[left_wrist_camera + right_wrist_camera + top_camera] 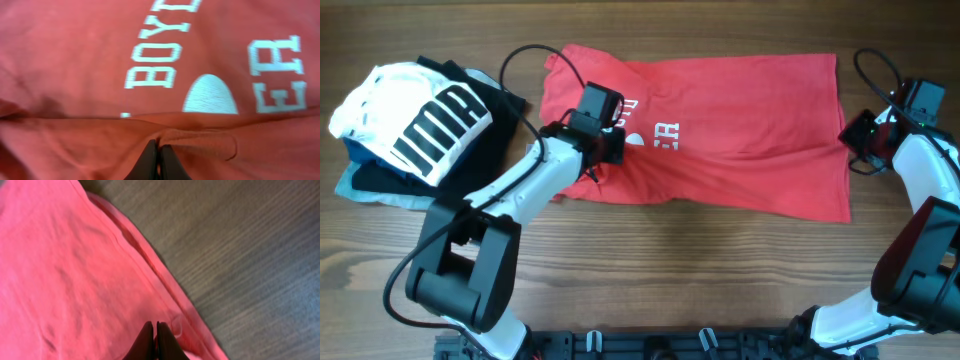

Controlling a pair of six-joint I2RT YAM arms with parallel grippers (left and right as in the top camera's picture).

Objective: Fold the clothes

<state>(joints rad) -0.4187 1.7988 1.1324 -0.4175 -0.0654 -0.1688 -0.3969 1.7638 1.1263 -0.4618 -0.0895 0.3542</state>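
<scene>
One red T-shirt (740, 120) lies spread on the wooden table (720, 270), in the upper middle of the overhead view, with some wrinkles and its long side going left to right. Two arms reach to it, each with one gripper.

The left gripper (605, 145) is on the left part of the shirt, just beside the print. The right gripper (853, 135) is at the right edge of the shirt. To the left of the shirt there is a pile of three garments: a white garment with black stripes (415, 120) on top, a black garment (495, 150) under it, and a light blue garment (370, 190) at the bottom.

From above, the jaws cannot be read. The wrist cameras show them. In the left wrist view the left gripper (158, 159) has its two dark fingers pressed together, with a raised fold of the red cloth meeting their tips. The same view shows the white lettering (155, 65), "BOYD" and "ER", and a white half-round shape (210, 95).

In the right wrist view the right gripper (155, 340) also has its fingers closed tight together, on the cloth just beside the hem (150, 265). Past the hem the table is bare wood.
</scene>
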